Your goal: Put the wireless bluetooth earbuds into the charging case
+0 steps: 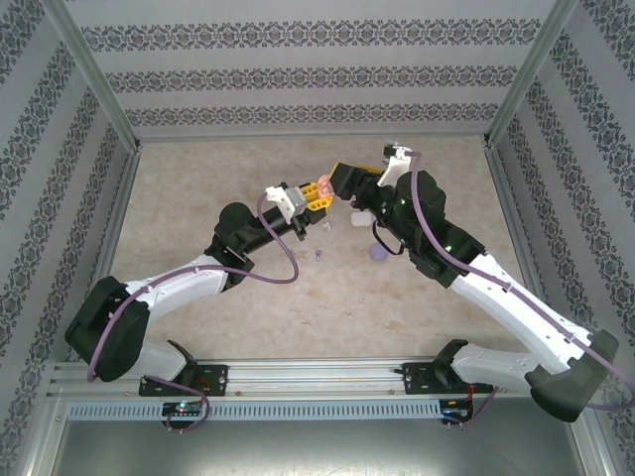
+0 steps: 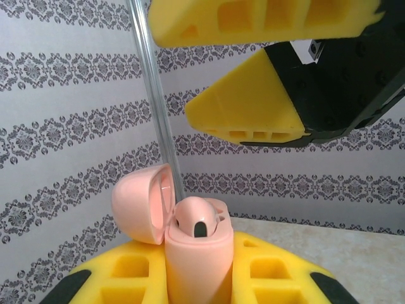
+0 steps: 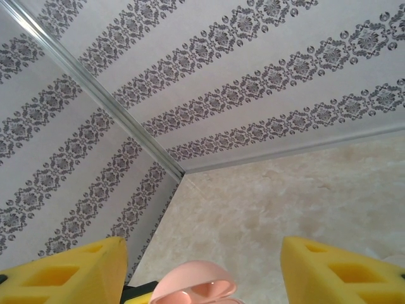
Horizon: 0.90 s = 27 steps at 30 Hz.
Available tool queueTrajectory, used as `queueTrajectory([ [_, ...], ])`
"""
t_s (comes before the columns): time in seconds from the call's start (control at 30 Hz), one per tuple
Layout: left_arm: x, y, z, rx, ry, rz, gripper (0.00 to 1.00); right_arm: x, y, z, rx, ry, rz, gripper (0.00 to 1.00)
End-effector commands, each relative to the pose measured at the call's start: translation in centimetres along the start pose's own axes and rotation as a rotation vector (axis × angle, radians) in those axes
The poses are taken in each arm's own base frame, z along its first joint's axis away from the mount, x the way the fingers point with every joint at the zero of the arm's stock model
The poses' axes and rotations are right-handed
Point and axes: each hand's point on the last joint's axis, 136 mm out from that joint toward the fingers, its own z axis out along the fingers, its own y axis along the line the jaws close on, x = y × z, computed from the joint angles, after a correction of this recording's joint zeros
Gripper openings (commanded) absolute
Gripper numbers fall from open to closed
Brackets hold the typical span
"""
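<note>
Earbud (image 2: 199, 223) sat upright in the open pink case (image 2: 196, 269) clamped by your left tool (image 1: 312, 196). Your right tool (image 3: 202, 269) hung just above it, spread wide, holding nothing.

Smooth pink plastic case (image 2: 196, 263), end effector pads (image 2: 253, 107) perhaps foam, matt table (image 3: 304, 202)

The left claw (image 1: 317, 197) holds the pink case (image 1: 324, 187), the right claw (image 1: 341, 185) just beside.
</note>
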Motion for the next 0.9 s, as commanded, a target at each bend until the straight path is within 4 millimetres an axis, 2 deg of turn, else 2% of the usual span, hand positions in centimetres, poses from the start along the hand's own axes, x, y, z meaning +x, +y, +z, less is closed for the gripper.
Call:
queueTrajectory([
  [0.0, -1.7, 0.6, 0.3, -0.041, -0.059, 0.024, 0.0, 0.9, -2.8, -1.0, 0.091, 0.009, 0.007, 0.65],
  [0.1, -1.1, 1.6, -0.2, -0.107, -0.034, 0.021, 0.0, 3.9, -7.4, -2.1, 0.228, 0.06, 0.043, 0.65],
  [0.17, -0.8, 1.9, -0.7, -0.13, -0.019, 0.022, 0.0, 6.6, -11.3, -3.2, 0.335, 0.101, 0.07, 0.66],
  [0.23, -0.4, 1.8, -1.1, -0.138, -0.003, 0.015, 0.0, 8.5, -15.3, -4.7, 0.451, 0.108, 0.116, 0.66],
  [0.3, 0.2, 1.7, -1.2, -0.136, 0.009, 0.005, 0.0, 9.8, -19.2, -6.2, 0.546, 0.101, 0.196, 0.66],
  [0.37, 0.6, 1.6, -1.2, -0.131, 0.016, -0.009, 0.0, 10.4, -22.2, -7.6, 0.632, 0.082, 0.259, 0.67],
  [0.57, 1.5, 1.5, -0.9, -0.121, 0.031, -0.012, 0.0, 9.9, -27.4, -10.0, 0.812, 0.065, 0.333, 0.69],
  [0.87, 3.6, 2.0, 0.9, -0.116, 0.047, -0.039, 0.0, 6.1, -36.1, -12.8, 1.068, -0.004, 0.539, 0.7],
])
